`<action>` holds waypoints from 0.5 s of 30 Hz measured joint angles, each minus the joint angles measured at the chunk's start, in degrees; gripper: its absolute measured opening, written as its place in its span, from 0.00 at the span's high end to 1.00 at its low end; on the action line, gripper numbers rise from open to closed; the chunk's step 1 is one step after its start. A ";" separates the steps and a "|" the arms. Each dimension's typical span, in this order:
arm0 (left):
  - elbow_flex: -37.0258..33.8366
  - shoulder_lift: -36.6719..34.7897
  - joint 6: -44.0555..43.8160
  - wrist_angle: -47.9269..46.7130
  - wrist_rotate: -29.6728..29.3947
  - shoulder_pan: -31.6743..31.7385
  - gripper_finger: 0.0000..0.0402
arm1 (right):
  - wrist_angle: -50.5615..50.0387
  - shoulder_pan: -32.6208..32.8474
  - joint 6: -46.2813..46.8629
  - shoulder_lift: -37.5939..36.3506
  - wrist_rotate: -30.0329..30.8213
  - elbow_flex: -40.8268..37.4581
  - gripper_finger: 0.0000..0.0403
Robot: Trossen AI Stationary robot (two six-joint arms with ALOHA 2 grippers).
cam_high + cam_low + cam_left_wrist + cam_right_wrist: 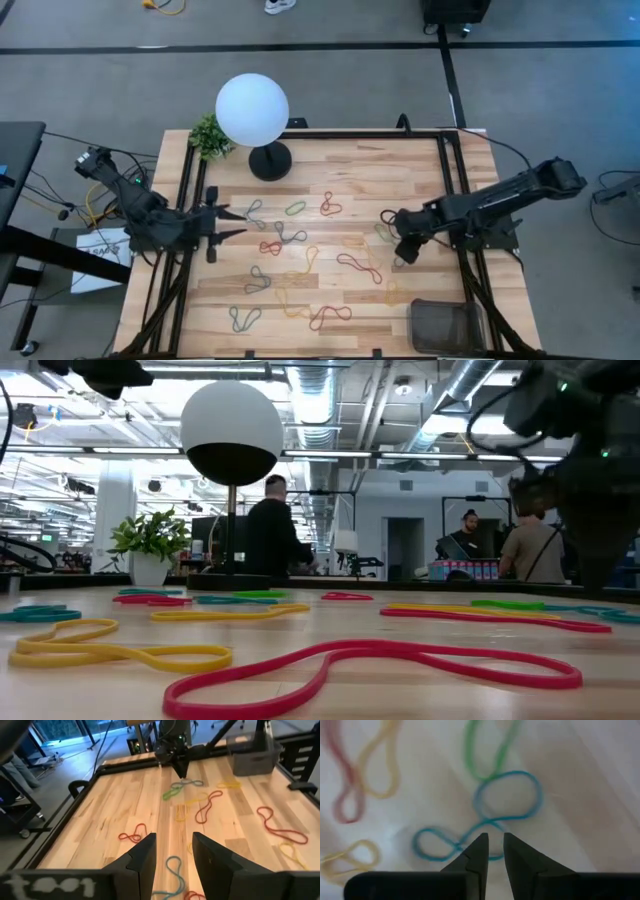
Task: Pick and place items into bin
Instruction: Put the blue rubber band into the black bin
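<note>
you are working the pick step: the right gripper [493, 851] is hanging low over a blue rubber band [485, 820] twisted into a figure-eight, lying on the worktop [330, 170] just beside a green rubber band [487, 750]. its jaws are nearly pressed together, with only a thin gap, straddling the band's crossing; whether they are already pinching it, i cannot tell. next you are likely needing a firm pinch on that thin loop, then a lift and carry to the bin [447, 327], which is sitting at the worktop's near right corner, apparently with nothing in it. the left gripper [238, 223] is waiting at the left edge, jaws spread, holding nothing.
</note>
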 joint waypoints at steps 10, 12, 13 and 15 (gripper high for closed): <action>0.00 2.06 -0.07 0.02 -0.15 0.00 0.70 | -0.54 -1.05 -1.38 5.79 0.04 0.22 0.87; 0.00 2.06 -0.18 0.02 -0.15 0.00 0.70 | -0.52 -1.03 -1.40 6.48 0.02 0.26 0.87; 0.00 2.06 -0.20 0.00 -0.15 0.00 0.70 | -0.55 -1.03 -1.40 6.51 0.00 0.23 0.87; 0.00 2.06 -0.20 0.00 -0.15 0.00 0.70 | -0.48 -1.03 -1.40 6.39 -0.01 0.19 0.87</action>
